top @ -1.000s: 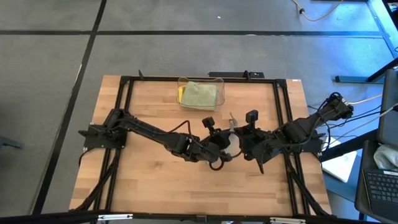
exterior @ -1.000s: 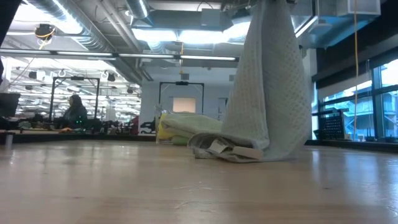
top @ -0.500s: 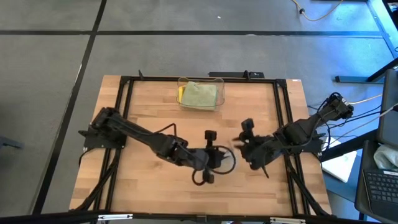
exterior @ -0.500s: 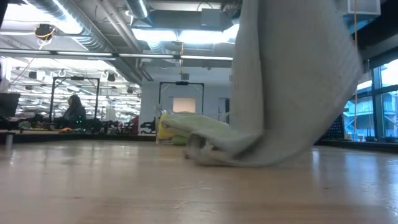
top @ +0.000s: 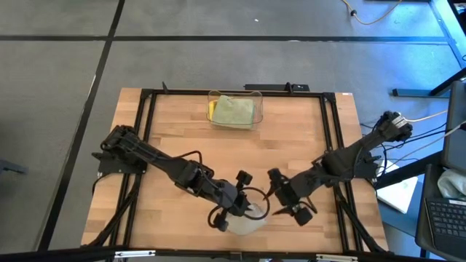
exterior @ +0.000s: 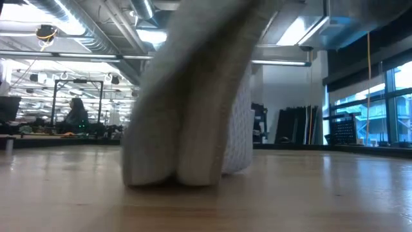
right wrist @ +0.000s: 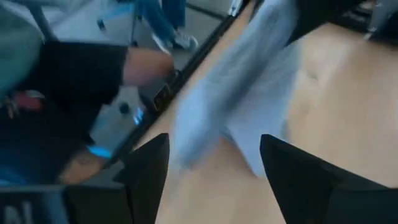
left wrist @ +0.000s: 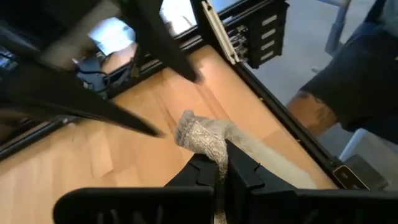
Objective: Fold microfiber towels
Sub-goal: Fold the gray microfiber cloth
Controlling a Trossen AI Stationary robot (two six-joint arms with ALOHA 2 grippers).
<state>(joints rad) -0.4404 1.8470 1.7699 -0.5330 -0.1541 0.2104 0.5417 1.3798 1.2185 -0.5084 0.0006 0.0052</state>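
Note:
A grey microfiber towel point(exterior: 193, 96) hangs from my left gripper point(top: 237, 209) near the table's near edge, and its lower end point(exterior: 170, 174) rests on the wood. In the high view only a pale patch of the grey towel point(top: 247, 223) shows below the gripper. My left gripper point(left wrist: 221, 167) is shut on it. My right gripper point(top: 285, 195) stands open just to the towel's right. In the right wrist view the towel point(right wrist: 249, 93) lies blurred beyond its spread fingers point(right wrist: 149, 171). A pale sage green towel point(top: 234, 111) lies folded over a yellow one point(top: 210, 109) in the clear bin. My left gripper pinches a bunched part of the grey towel point(left wrist: 208, 144) between its two shut fingers, coming from above. How many layers it has I cannot tell. The towel hangs below the fingers in a loose fold, with its lower end on the table.
The clear plastic bin point(top: 234, 94) stands at the far middle of the table. A black frame rail point(left wrist: 249, 59) runs along the table's edge. A person point(left wrist: 336, 87) stands just beyond that edge, close to both grippers.
Both grippers have moved from the table's middle toward its near edge. My right gripper has opened and let go of the grey towel. The towel, earlier hanging from both with a crumpled end on the table, has been dragged nearer and now hangs from my left gripper alone.

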